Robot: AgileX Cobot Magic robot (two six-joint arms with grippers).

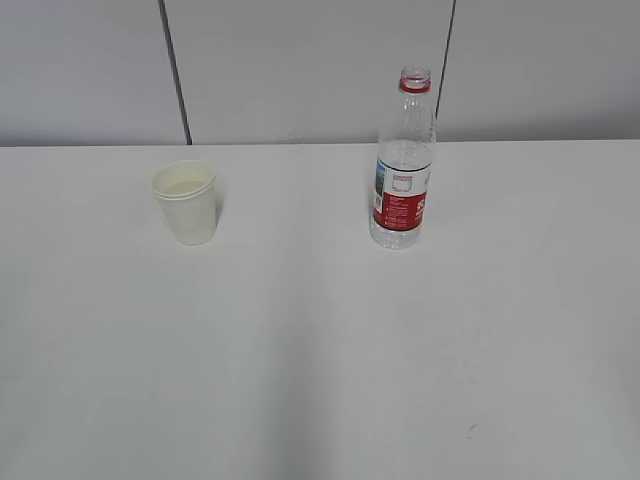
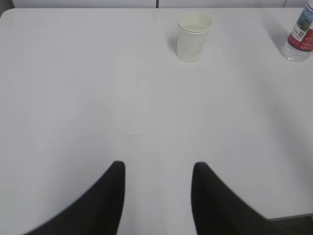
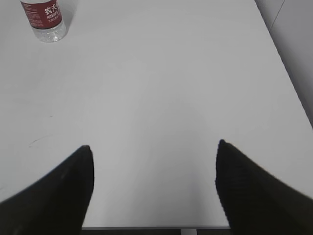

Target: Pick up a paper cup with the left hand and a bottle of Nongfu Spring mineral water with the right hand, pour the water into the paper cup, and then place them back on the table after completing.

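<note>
A white paper cup stands upright on the table, left of centre; the left wrist view has the paper cup far ahead. To its right stands the uncapped bottle, red-labelled, with a little clear water at its base. It shows at the right edge as the bottle and top left as the bottle. My left gripper hangs open over bare table, far short of the cup. My right gripper is wide open near the table's front edge. Neither holds anything. Both arms are outside the exterior view.
A grey panelled wall rises behind the table. The table's right edge and front edge appear in the right wrist view. Its back left corner appears in the left wrist view.
</note>
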